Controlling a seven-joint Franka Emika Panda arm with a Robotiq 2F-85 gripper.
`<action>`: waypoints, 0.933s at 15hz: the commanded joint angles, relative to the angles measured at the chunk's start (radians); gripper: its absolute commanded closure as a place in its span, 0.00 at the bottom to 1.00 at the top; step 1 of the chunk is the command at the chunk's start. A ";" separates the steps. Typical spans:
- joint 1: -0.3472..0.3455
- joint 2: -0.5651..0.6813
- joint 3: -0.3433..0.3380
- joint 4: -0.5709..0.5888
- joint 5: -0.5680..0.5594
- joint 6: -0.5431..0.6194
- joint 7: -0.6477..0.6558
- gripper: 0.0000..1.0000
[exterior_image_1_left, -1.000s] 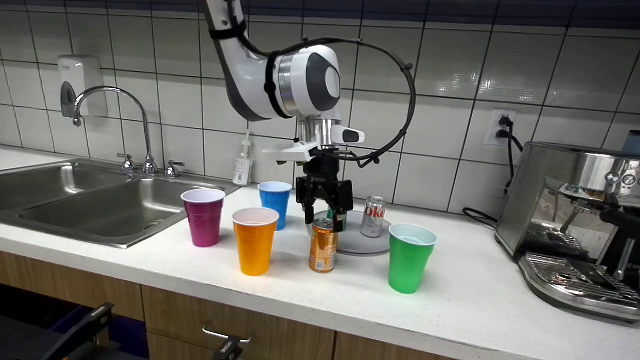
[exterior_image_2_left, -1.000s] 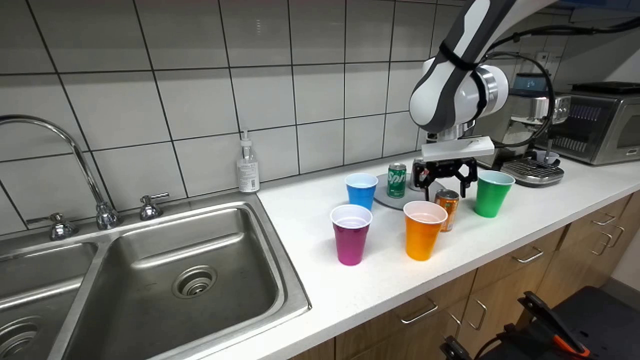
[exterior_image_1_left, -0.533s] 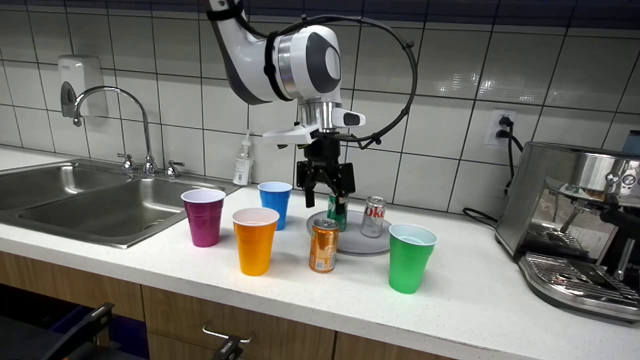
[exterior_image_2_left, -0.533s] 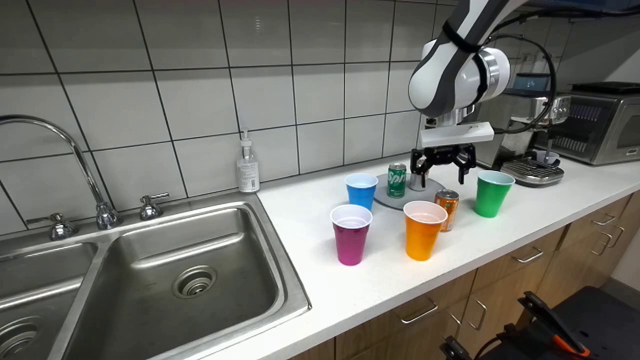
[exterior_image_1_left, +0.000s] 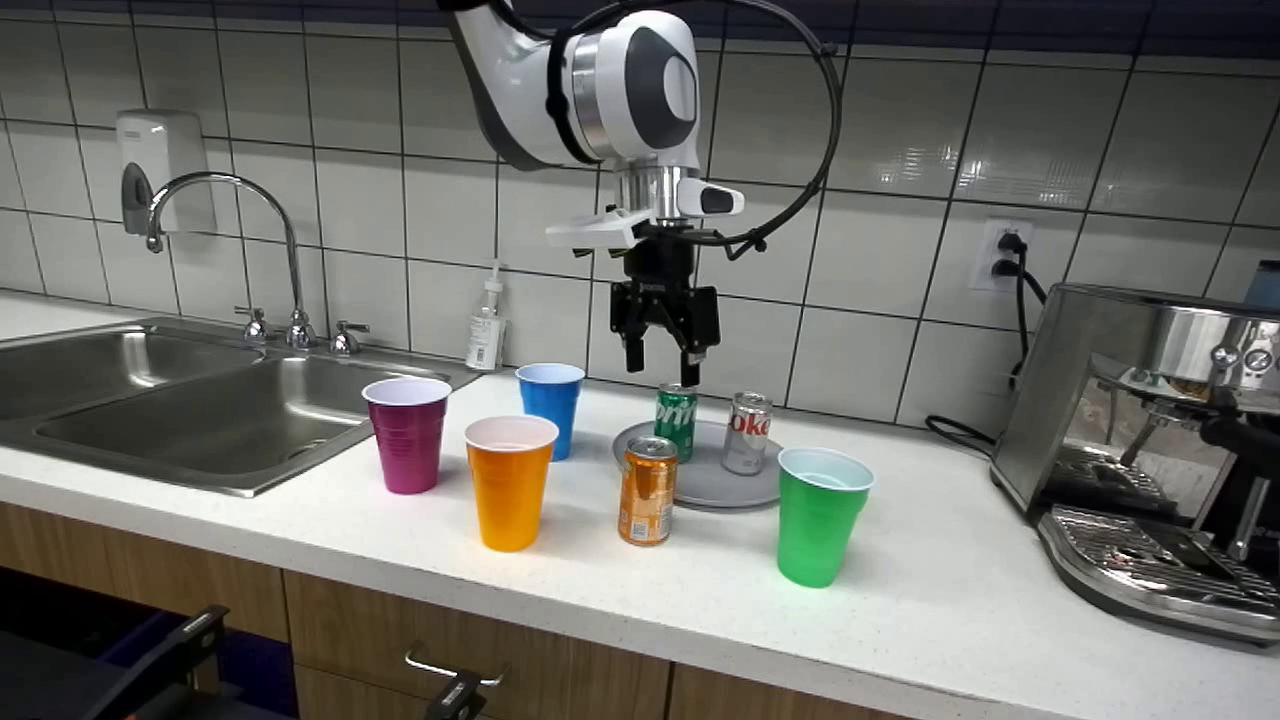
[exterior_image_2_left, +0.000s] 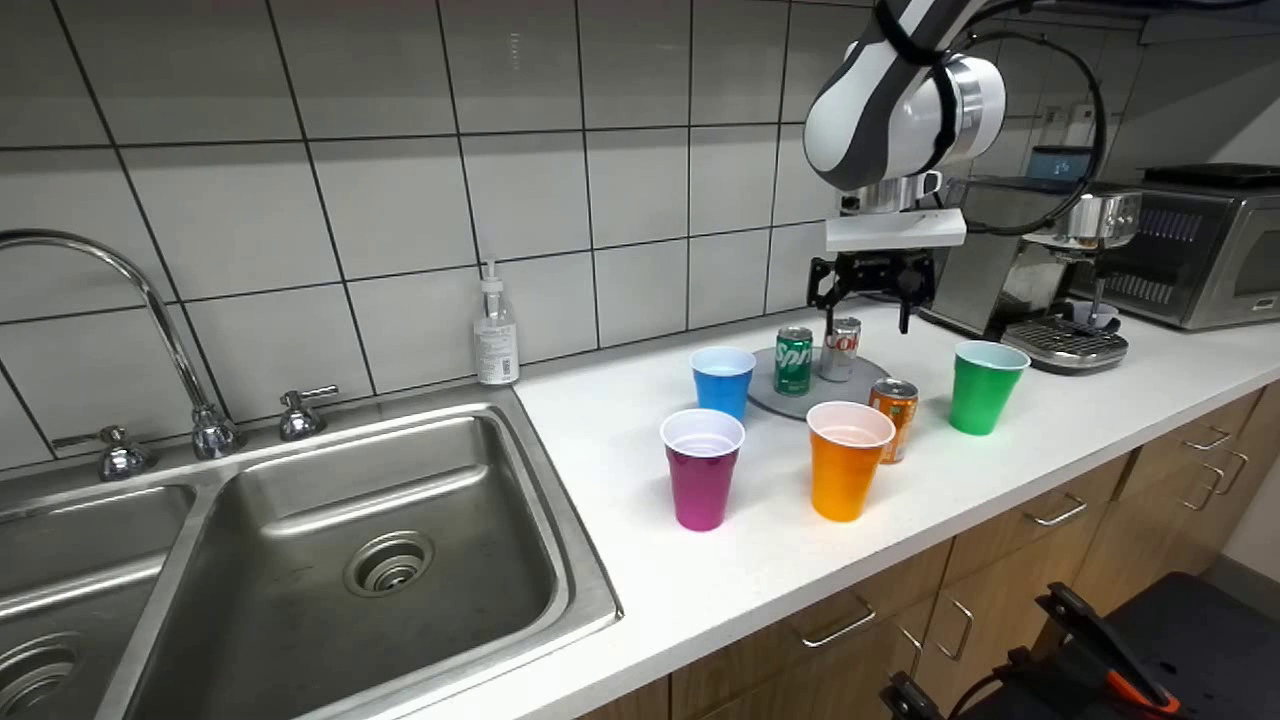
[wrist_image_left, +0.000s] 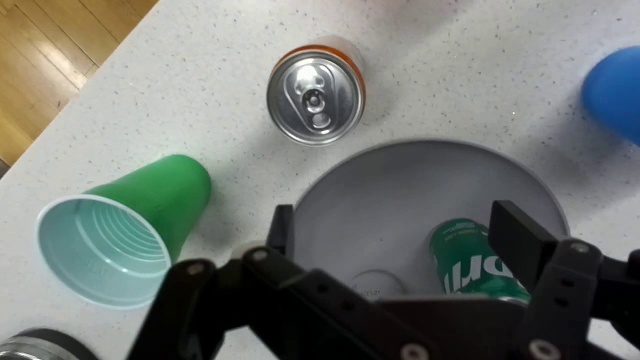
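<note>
While the hand (exterior_image_1_left: 662, 360) is hanging above the grey plate (wrist_image_left: 380, 200), seemingly near its rim, its fingers (wrist_image_left: 520, 235) are standing well apart with nothing between them, and they are touching none of the cans. They are pointing downward, apparently giving the hand clearance over the can tops. Lower down, the green Sprite can (exterior_image_1_left: 676, 430) and the silver Coke can (exterior_image_1_left: 747, 440) are standing upright on the plate, which is probably serving to group them. The orange can (exterior_image_1_left: 648, 492) is standing on the bench (exterior_image_1_left: 950, 580) just beside the plate, apart from that pair. The blue cup (exterior_image_1_left: 550, 412) and the green cup (exterior_image_1_left: 820, 525) are flanking the plate on opposite sides, while the orange cup (exterior_image_1_left: 511, 495) and the purple cup (exterior_image_1_left: 406, 445) are standing farther from it; all four are facing mouth up, presumably for easy access.
</note>
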 joint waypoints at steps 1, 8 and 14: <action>-0.012 0.038 0.021 0.087 0.039 -0.050 0.005 0.00; -0.007 0.051 0.016 0.089 0.027 -0.017 0.002 0.00; -0.007 0.052 0.016 0.091 0.027 -0.017 0.002 0.00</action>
